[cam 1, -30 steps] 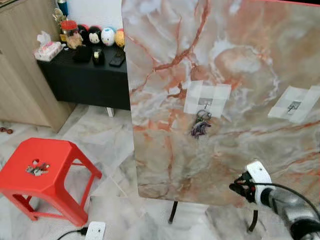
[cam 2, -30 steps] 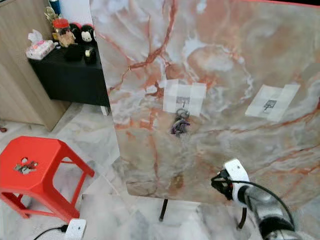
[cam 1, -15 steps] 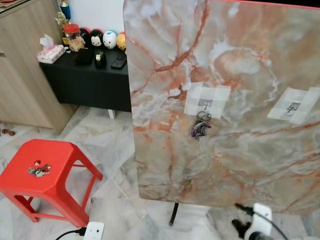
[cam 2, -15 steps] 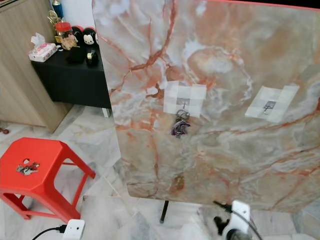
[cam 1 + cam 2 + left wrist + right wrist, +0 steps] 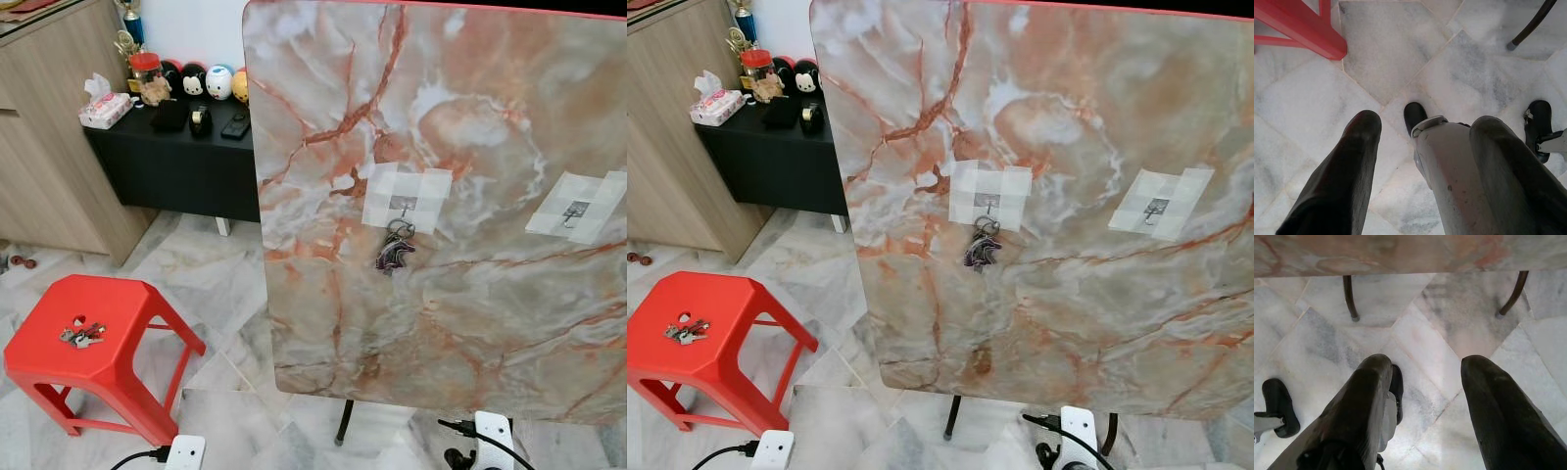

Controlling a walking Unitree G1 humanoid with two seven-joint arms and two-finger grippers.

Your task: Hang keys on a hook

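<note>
A bunch of keys (image 5: 394,251) with a purple fob hangs on the left hook (image 5: 401,204), which is taped to an upright marble board (image 5: 470,117). A second taped hook (image 5: 573,210) at the board's right is bare. Another bunch of keys (image 5: 81,336) lies on a red stool (image 5: 127,304) to the left. My right arm's wrist (image 5: 493,431) hangs low under the board's bottom edge. Its gripper (image 5: 1427,363) is open and points down at the floor. My left gripper (image 5: 1422,122) is also open and hangs over the floor beside my leg.
The board stands on thin black legs (image 5: 343,423). A black cabinet (image 5: 186,162) with toys and a wooden cupboard (image 5: 49,166) are at the back left. My left arm's white wrist with a cable is above the marble floor near the stool.
My right arm has dropped from in front of the board's lower edge to the bottom of the view. The hung keys stay on the hook. The camera has shifted slightly.
</note>
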